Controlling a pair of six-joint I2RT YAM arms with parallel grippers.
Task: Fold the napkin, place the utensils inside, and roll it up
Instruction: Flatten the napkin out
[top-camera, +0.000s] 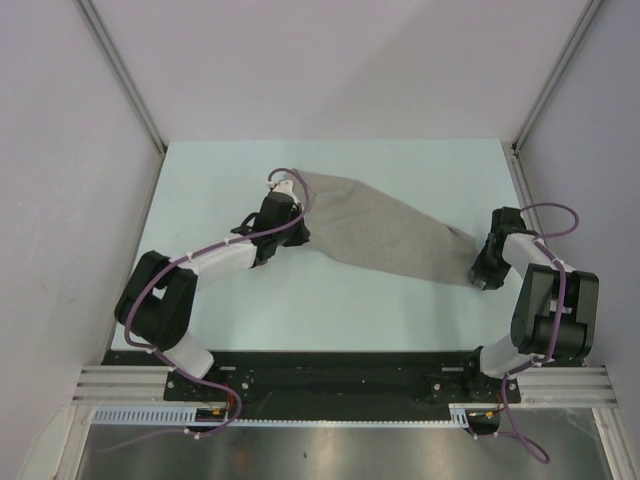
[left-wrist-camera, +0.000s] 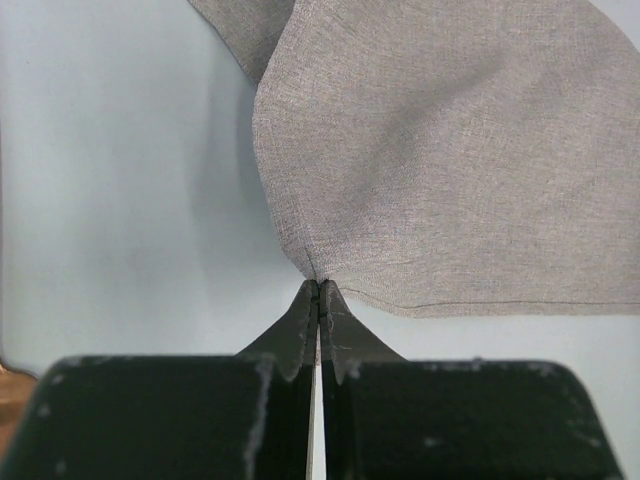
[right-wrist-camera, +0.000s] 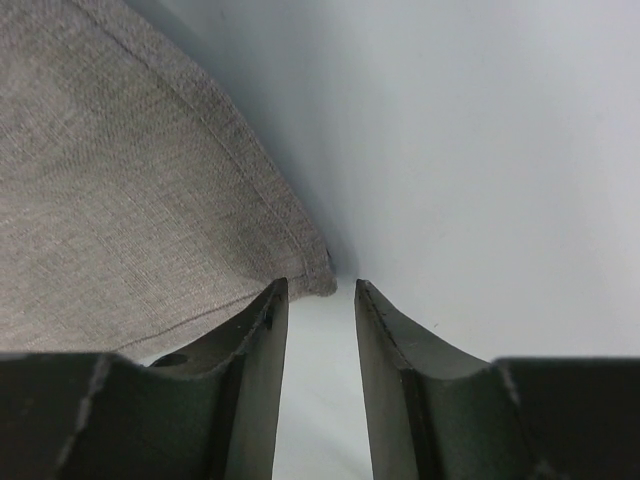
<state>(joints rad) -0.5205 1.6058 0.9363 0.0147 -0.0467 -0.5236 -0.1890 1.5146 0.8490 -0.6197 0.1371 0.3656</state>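
We find the napkin lying slantwise across the surface, drawn out between the two arms and narrower toward its right end. The left gripper is closed tight on the cloth, pinching only a small tuck at one corner, and the fabric fans away from the tips. The right gripper stands with its jaws parted and cloth between them. The napkin's opposite corner lies just off the tip of one finger, inside the gap rather than beside it. In our judgement the chief hazard is here: closing from this position may catch only the hem or nothing at all. A lift would then leave that corner behind, or let it slip out partway. The left arm alone would then drag the cloth into a bunch instead of a clean fold. The left pinch is also shallow, so a firm pull between the arms could free it. The cloth already shows creases, which could set a crooked fold. We could not locate the spoon in any view.
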